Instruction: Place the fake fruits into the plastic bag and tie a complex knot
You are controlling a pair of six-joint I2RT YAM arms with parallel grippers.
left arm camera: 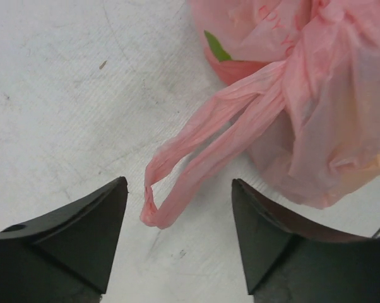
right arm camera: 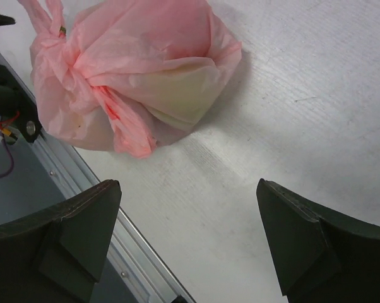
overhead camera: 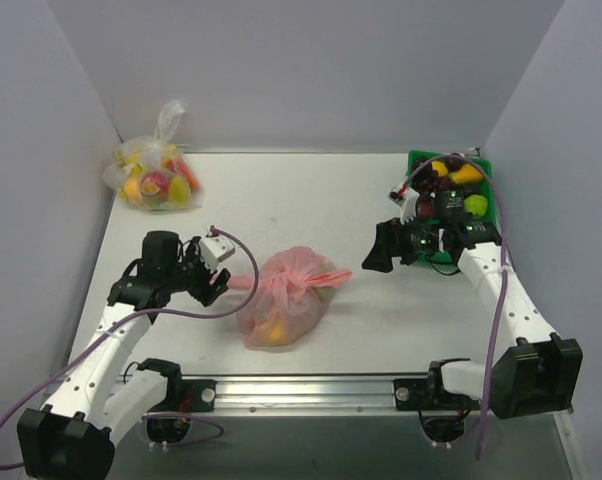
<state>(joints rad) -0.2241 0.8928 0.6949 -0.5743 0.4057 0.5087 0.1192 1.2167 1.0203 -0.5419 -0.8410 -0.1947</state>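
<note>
The pink plastic bag (overhead camera: 286,300) lies tied in the middle of the table, with fake fruits (overhead camera: 274,327) showing yellow through it. Its knot (overhead camera: 281,283) has pink ends sticking out left and right. My left gripper (overhead camera: 219,285) is just left of the bag and open. In the left wrist view a handle loop (left arm camera: 177,189) lies loose on the table between the fingers of that gripper (left arm camera: 179,183), untouched. A small green piece (left arm camera: 231,63) shows at the bag's edge. My right gripper (overhead camera: 373,258) hovers open to the bag's right. In the right wrist view this gripper (right arm camera: 189,183) is empty and the bag (right arm camera: 146,69) lies ahead.
A green tray (overhead camera: 413,157) at the back right holds more fruit, under the right arm. A clear bag of yellow and red fruit (overhead camera: 153,178) sits in the back left corner. Grey walls enclose three sides, and a metal rail (overhead camera: 301,388) runs along the near edge.
</note>
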